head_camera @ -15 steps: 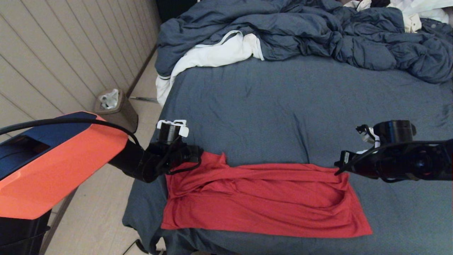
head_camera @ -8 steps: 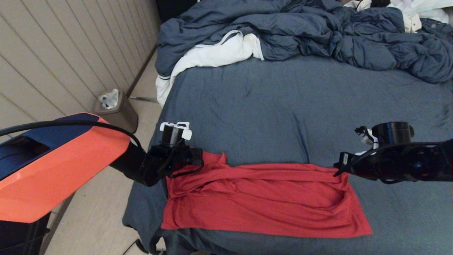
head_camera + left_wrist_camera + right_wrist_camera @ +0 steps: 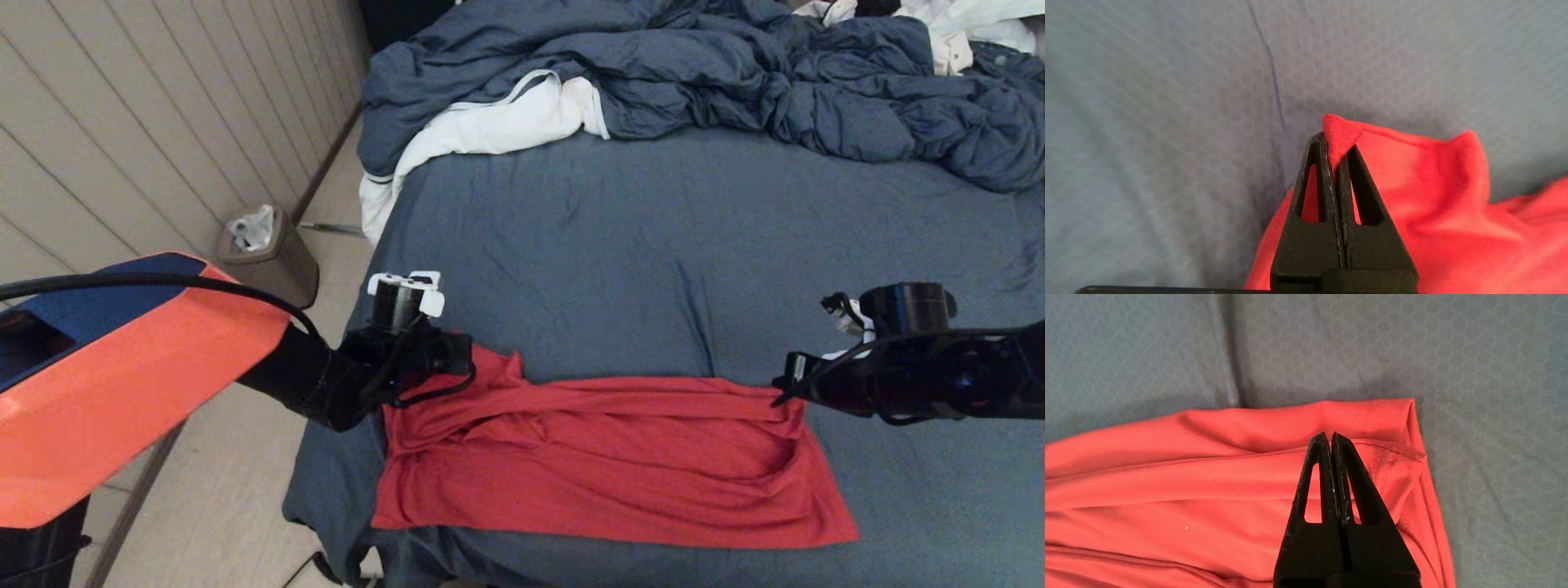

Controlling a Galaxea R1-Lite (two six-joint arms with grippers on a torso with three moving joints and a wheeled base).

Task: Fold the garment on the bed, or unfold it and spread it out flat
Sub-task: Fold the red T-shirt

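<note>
Two claws over the garment (image 3: 604,461) on the bed (image 3: 653,245): left claw (image 3: 1336,149) pinching its corner, right claw (image 3: 1331,439) closed, empty.

We are in a bedroom of a home. A wide bed (image 3: 702,237) with a slate-blue fitted sheet stretches out beyond both of our grippers. At its far end, well past our hands, lies a heaped, rumpled blue duvet (image 3: 735,73), unmade, with a white cloth (image 3: 490,131) spilling out from under it and over the bed's edge. Out past our left gripper (image 3: 465,359), a small bin (image 3: 269,253) with crumpled paper stands on a pale floor (image 3: 212,506), against a beige panelled wall (image 3: 147,122).
</note>
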